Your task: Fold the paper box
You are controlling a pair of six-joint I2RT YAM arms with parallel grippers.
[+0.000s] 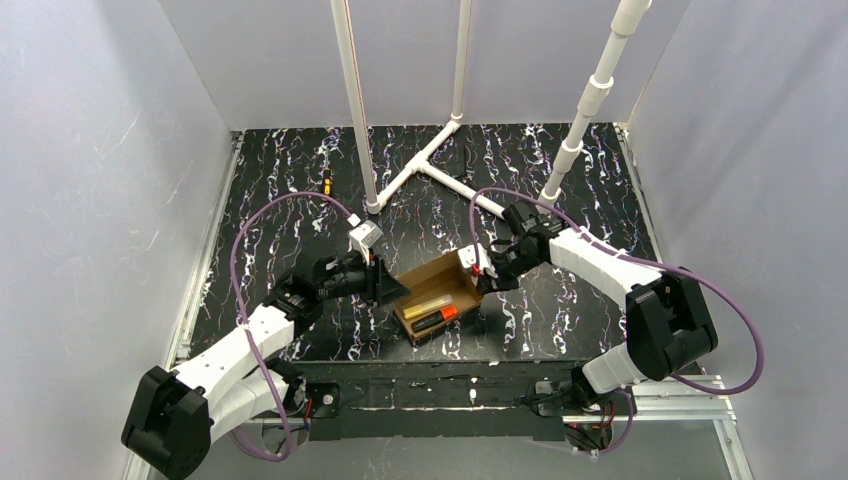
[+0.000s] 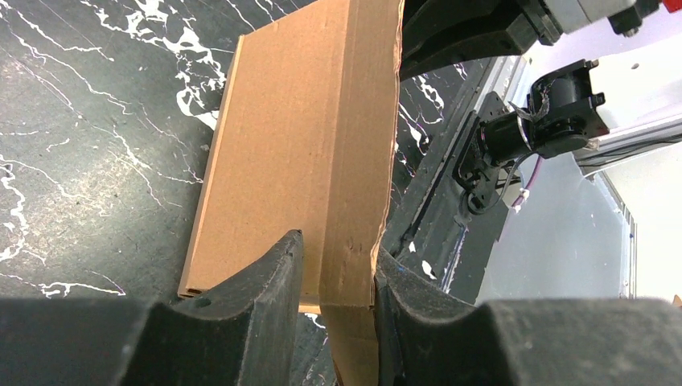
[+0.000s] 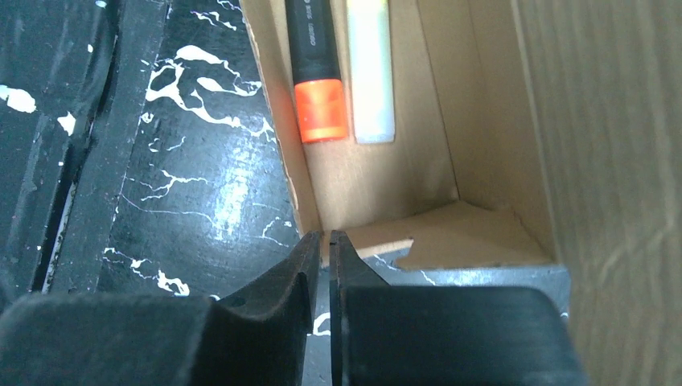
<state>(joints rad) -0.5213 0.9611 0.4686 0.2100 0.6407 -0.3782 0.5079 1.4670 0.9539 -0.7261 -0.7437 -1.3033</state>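
Observation:
The paper box (image 1: 450,272) is an open brown cardboard tray in the middle of the table. Inside it lie a black marker with an orange cap (image 3: 319,108) and a pale yellow one (image 3: 371,80). My left gripper (image 1: 392,283) is at the box's left end. In the left wrist view the left gripper (image 2: 338,245) is shut on an upright cardboard wall (image 2: 322,121). My right gripper (image 1: 478,268) is at the box's right end. In the right wrist view its fingers (image 3: 310,265) are pinched on the thin edge of a side wall at the corner (image 3: 299,193).
A white PVC pipe frame (image 1: 420,165) stands behind the box, with uprights rising from the black marbled table (image 1: 580,300). A small dark object (image 1: 327,182) lies at the back left. Grey walls enclose the sides, and a metal rail (image 1: 650,400) runs along the near edge.

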